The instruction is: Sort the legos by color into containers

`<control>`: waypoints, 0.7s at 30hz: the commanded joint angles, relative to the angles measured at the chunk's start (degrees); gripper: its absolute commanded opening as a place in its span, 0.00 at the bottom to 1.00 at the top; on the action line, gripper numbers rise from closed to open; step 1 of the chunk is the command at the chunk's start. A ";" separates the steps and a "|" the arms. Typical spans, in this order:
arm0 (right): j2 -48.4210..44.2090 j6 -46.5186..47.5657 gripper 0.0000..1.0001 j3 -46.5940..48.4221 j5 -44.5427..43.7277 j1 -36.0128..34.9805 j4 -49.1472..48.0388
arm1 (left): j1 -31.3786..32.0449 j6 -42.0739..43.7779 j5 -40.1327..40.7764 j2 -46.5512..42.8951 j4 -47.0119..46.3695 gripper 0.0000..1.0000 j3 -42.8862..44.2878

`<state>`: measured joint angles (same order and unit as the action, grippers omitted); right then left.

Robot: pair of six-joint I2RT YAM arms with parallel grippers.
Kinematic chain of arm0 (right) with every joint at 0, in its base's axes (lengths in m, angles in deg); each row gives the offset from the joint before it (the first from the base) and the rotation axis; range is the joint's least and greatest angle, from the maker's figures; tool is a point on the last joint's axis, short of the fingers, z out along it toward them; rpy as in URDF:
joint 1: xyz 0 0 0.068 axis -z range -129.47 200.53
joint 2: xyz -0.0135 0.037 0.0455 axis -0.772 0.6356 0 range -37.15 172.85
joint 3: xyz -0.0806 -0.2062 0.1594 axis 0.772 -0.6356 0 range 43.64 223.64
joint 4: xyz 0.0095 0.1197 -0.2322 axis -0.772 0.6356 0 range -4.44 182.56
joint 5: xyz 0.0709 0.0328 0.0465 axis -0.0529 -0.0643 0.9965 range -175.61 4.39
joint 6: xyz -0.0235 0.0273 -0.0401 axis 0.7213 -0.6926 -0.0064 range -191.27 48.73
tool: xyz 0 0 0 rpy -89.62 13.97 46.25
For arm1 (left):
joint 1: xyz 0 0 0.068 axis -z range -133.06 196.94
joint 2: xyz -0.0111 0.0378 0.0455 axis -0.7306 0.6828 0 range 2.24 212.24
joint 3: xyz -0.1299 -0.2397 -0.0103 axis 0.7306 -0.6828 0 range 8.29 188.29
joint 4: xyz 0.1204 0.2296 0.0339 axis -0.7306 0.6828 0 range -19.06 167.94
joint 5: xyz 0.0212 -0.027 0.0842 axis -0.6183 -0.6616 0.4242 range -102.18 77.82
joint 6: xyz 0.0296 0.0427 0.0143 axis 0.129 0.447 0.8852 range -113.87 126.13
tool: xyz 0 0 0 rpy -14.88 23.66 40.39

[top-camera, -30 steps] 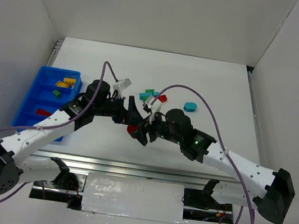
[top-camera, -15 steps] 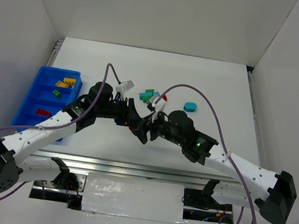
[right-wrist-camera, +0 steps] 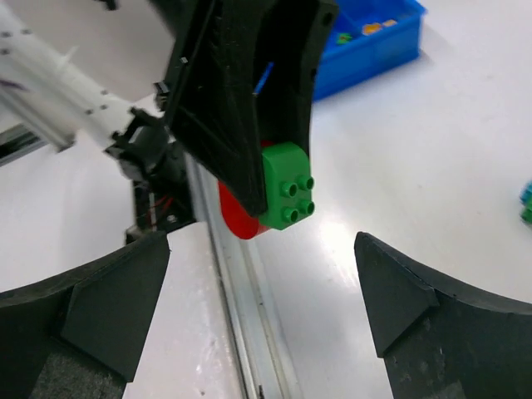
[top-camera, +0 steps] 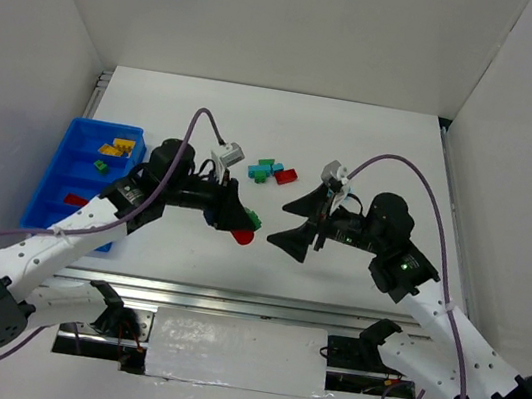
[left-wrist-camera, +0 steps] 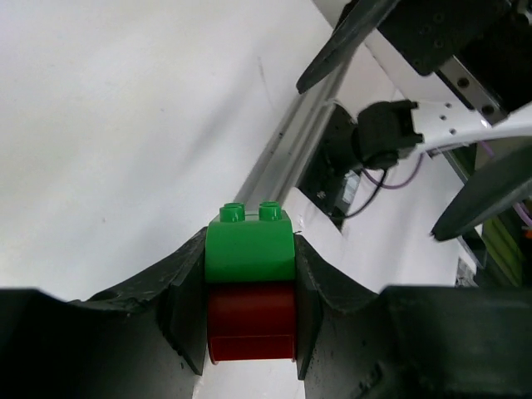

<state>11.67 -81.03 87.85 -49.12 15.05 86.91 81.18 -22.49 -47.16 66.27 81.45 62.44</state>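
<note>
Step in hand, likely: splitting two-colour stack before binning

- left gripper (top-camera: 235, 217) pinching stack from both sides, held above table: green brick (left-wrist-camera: 250, 245) pressed onto red brick (left-wrist-camera: 251, 320)
- right gripper (top-camera: 295, 222) spread wide, holding nothing, facing stack, apart from it
- blue tray (top-camera: 51, 176) at far left, yellow, green and red pieces already in separate compartments
- loose legos (top-camera: 270, 171) on table beyond both grippers

Next move calls for: right fingers closing on green brick alone, pull or twist off while left keeps red
</note>
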 commanded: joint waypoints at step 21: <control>6.72 -16.17 0.72 -1.14 22.84 -2.57 -21.47 | 1.62 1.29 -21.79 -6.55 -15.94 0.00 -3.35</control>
<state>17.24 -95.72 85.31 -27.57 13.65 70.97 82.42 -20.15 -66.57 59.93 70.43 59.38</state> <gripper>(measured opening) 0.734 0.484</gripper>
